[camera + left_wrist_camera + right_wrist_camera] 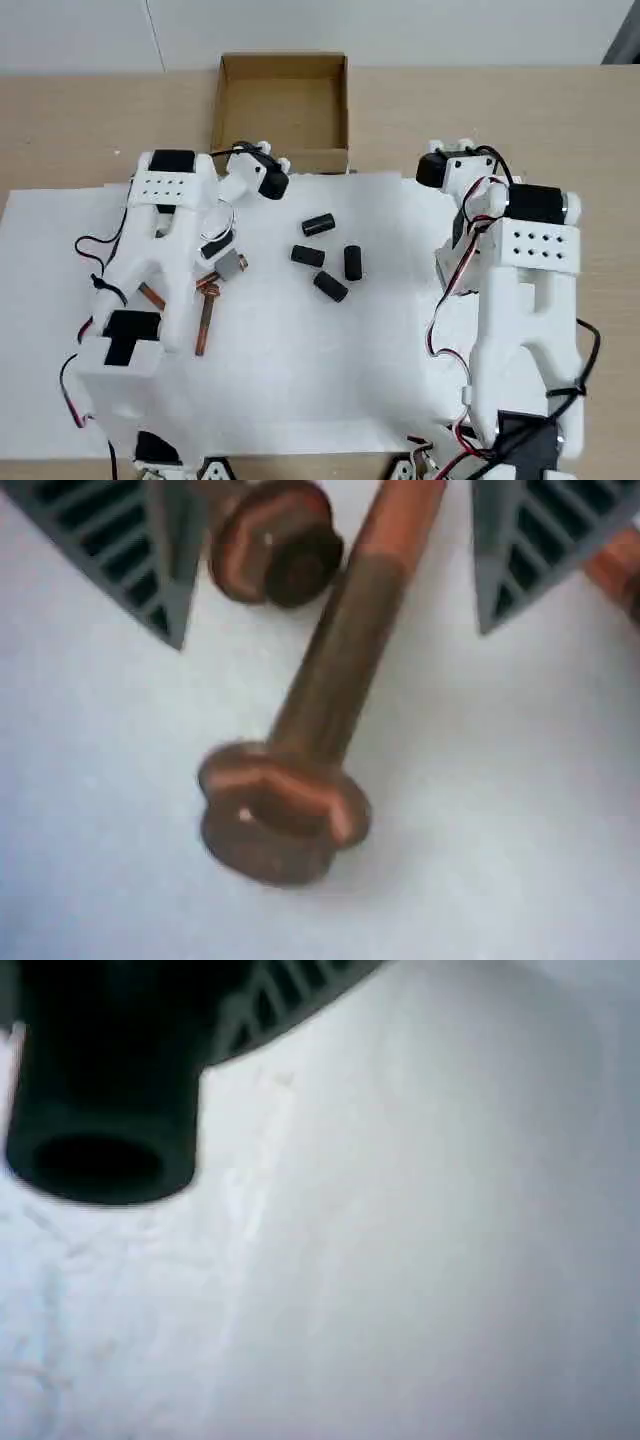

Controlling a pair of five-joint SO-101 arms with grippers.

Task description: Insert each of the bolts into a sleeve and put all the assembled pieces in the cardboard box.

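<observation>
The left gripper hangs low over the white paper sheet, its dark ribbed jaws released and standing one on each side of a long copper-coloured bolt with a flanged hex head. Neither jaw touches the shaft. That bolt lies flat among the other bolts, well away from the shallow cardboard box and off to its left. A second bolt head sits just beside one jaw and the shaft.

The right gripper appears clenched on a short black tubular sleeve, whose open bore faces outward above the paper. This is off to the box's right. Four loose black sleeves lie scattered between the box and the arms. The box holds nothing yet.

The step in hand looks to be the pickup of the first bolt. The jaws should close squarely across the shaft, fairly near the flange. That would leave a long stretch of shaft free to enter the sleeve. The crowding neighbour is the main risk, because a jaw that catches it could nudge or drag both bolts. A slight shift away from that head before closing would help. After a straight lift, shaft and bore should be lined up on one axis before the arms meet.
</observation>
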